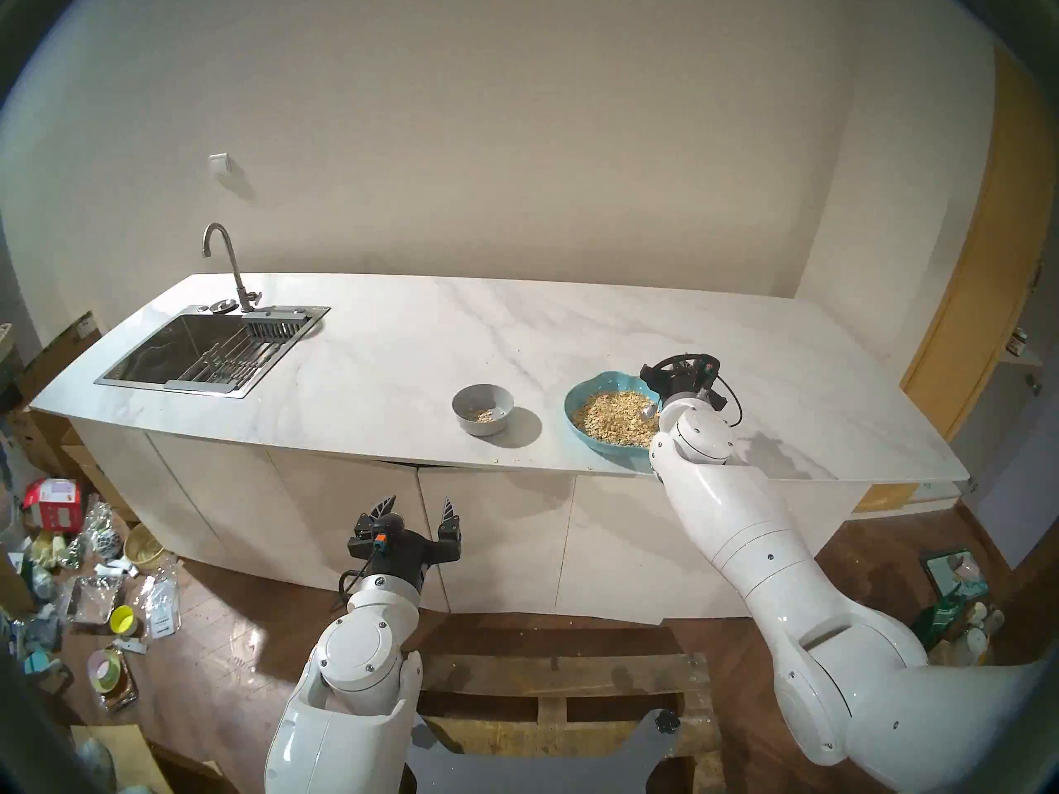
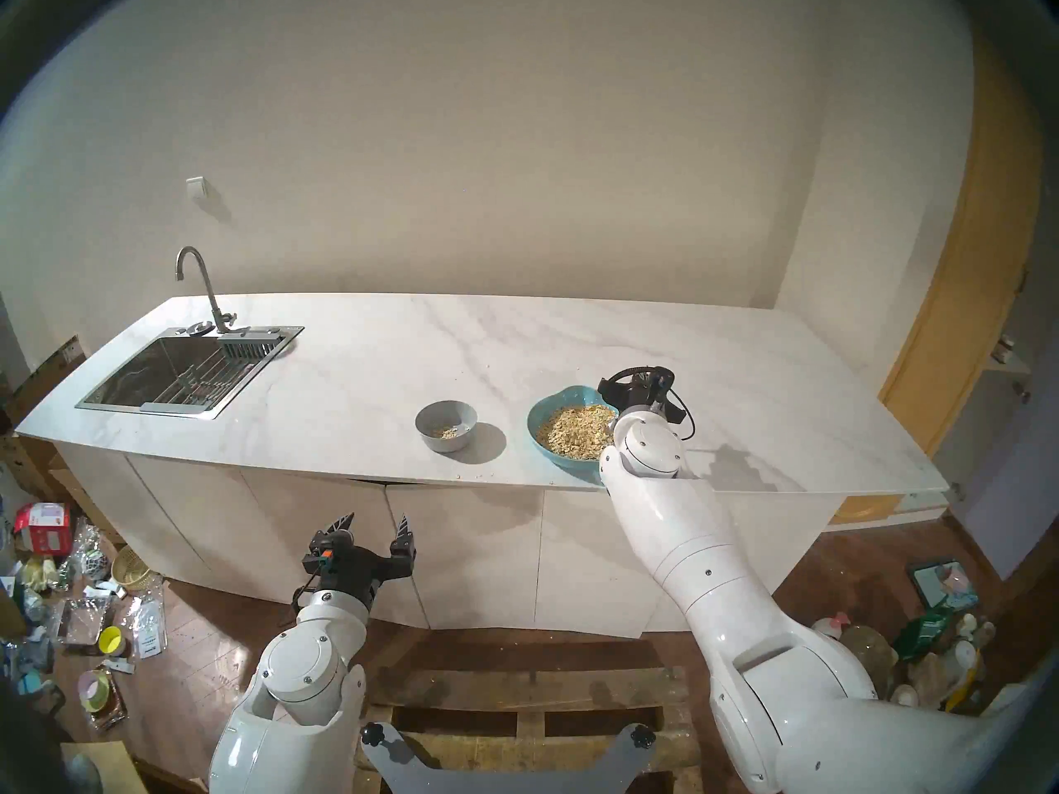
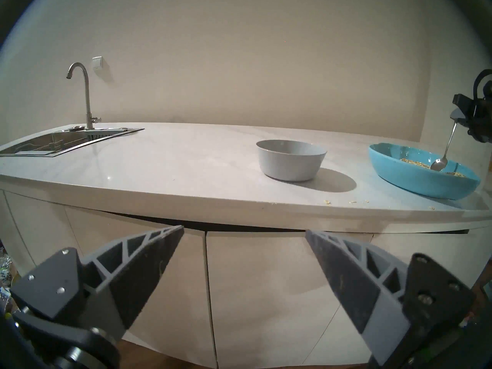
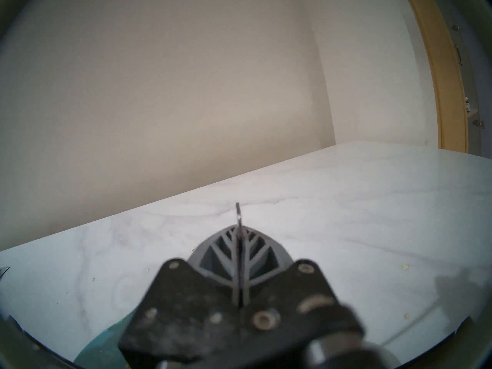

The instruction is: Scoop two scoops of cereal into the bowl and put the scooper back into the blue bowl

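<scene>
Beige walls back the white marble counter [image 1: 401, 351], where the scooper [image 3: 445, 152] hangs from the right gripper [image 4: 239, 243], fingers pinched tight on its handle, head just below them touching the cereal [image 1: 616, 416] in the blue bowl [image 3: 415, 182]. For a good scoop, the head should probably dip under the flakes, then lift level. Well apart, the left gripper [image 1: 418, 509] holds its fingers wide, empty. Counted: 2 bowls, 1 scooper; the blue bowl [image 1: 482, 409] shows many flakes.
</scene>
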